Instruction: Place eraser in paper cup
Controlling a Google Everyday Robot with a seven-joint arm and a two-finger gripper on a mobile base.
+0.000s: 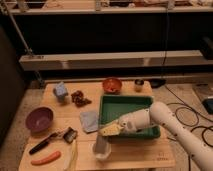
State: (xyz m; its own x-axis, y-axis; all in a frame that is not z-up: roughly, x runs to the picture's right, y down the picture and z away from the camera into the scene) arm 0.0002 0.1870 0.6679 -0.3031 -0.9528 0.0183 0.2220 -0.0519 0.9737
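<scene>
A small white paper cup [102, 154] stands near the table's front edge, just in front of the green tray [126, 102]. A dark grey eraser [101, 144] stands slightly tilted in the cup, with its top sticking out above the rim. My gripper [108, 131], pale yellow at the tip, reaches in from the right across the tray's front left corner. It hangs right at the top of the eraser. It is open and does not hold the eraser; whether it touches it cannot be made out.
Also on the table are a flat grey-blue pad [90, 120], a purple bowl [39, 119], a red bowl [112, 85], a small dark cup [138, 85], a blue object [61, 91], a brown lump [79, 98], a black-handled tool [46, 142] and an orange carrot [45, 159]. Cables lie on the floor at right.
</scene>
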